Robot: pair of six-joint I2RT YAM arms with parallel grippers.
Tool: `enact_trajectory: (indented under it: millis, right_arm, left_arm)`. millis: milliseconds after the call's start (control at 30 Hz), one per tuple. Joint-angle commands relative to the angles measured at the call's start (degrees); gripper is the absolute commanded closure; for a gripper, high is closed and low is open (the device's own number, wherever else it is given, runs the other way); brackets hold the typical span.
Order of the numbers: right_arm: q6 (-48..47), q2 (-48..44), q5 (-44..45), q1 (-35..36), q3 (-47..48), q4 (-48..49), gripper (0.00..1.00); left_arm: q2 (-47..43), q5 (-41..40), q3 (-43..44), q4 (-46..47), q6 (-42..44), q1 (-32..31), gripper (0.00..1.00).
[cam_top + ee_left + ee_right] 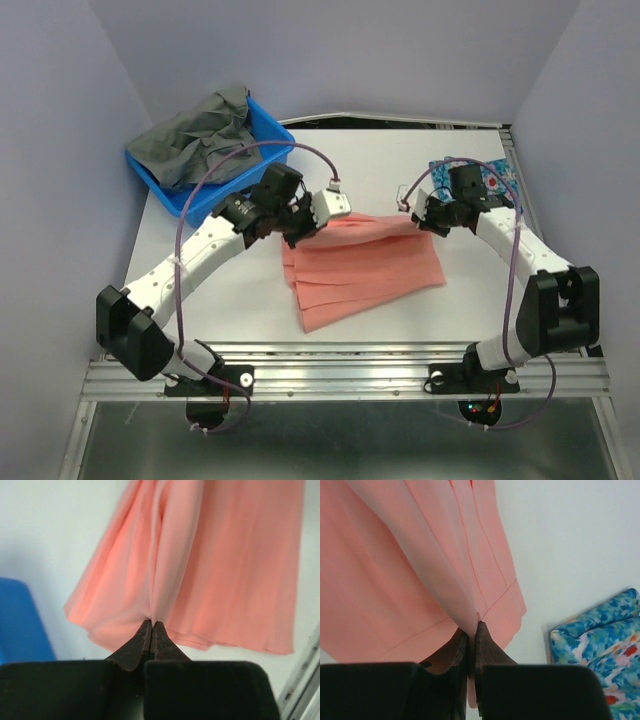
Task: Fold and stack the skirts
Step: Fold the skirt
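Beyond the salmon-pink skirt (365, 270) and to its left, a blue basket (275, 128) sits on the desk (230, 300) with a crumpled grey cloth (200, 135) heaped in it.

At the skirt's far left corner the left end effector (300, 230) is pinched tight on a gather of the pink cloth. Its wrist view shows the tips pressed together and the fabric fanning away from them in pleats.

The skirt lies mid-desk, its pleated hem splayed toward the near edge and its far edge drawn up between the two arms. At the skirt's far right corner the right end effector (427, 220) is likewise clamped on the pink cloth, with a fold running deep between its fingers.

Right of the skirt and beyond it, apart from it, lies the blue flowered skirt (495, 178) in a compact bundle. I cannot tell whether it is neatly folded.

The step in hand looks like carrying the far edge over to make a fold.

- **Slipping corner:** the left grip holds very little cloth, right at the tips. If the arms pull apart or lift too briskly, a corner could slip free and drop.
- **Skewed fold:** if one arm travels further than the other, the fold will land crooked, and the loose pleats near the hem could bunch beneath it.
- **Disturbed stack:** the right arm works close to the flowered skirt, so a wide swing could snag or shove it.
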Motion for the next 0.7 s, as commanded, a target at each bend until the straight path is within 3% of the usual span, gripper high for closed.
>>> enact_trajectory:
  millis: [0,67,167,433,467,600,633,667]
  right_arm:
    - [-10.65,-8.89,0.27,-1.42,-7.58,1.63,1.00]
    - [-17.40,-13.96,-2.18,-1.42,-18.33,1.54,0.99]
    - [-22.25,-18.02,-3.60,-1.42,-23.20,0.32,0.99]
    - [-33.60,-28.58,-6.94,-1.42,-35.53,-2.67,0.99]
    - [-34.56,-29.29,-7.03,-1.42,-36.15,-3.37,0.95]
    - [-34.84,-32.02,-9.14,-1.42,-35.72,-6.97,0.52]
    - [-33.01,-32.28,-9.31,-1.42,-33.98,-7.76,0.25]
    - [-31.51,-32.63,-9.31,-1.42,-32.74,-8.82,0.11]
  left_arm:
    - [-6.29,2.13,-8.21,-3.70,-1.62,-6.19,1.00]
    - [-9.09,8.77,-14.17,-6.42,-0.75,-11.87,1.00]
    - [-8.41,9.44,-17.18,-6.00,-0.74,-16.03,1.00]
    - [-0.76,12.24,-21.76,-5.47,2.52,-20.09,1.00]
    - [-0.58,12.16,-22.02,-4.68,2.25,-20.44,1.00]
    - [3.18,10.05,-22.46,-4.93,2.60,-21.06,0.97]
    - [3.37,8.74,-22.20,-5.55,4.08,-21.06,0.90]
    - [2.76,7.86,-21.94,-6.25,4.44,-20.89,0.73]
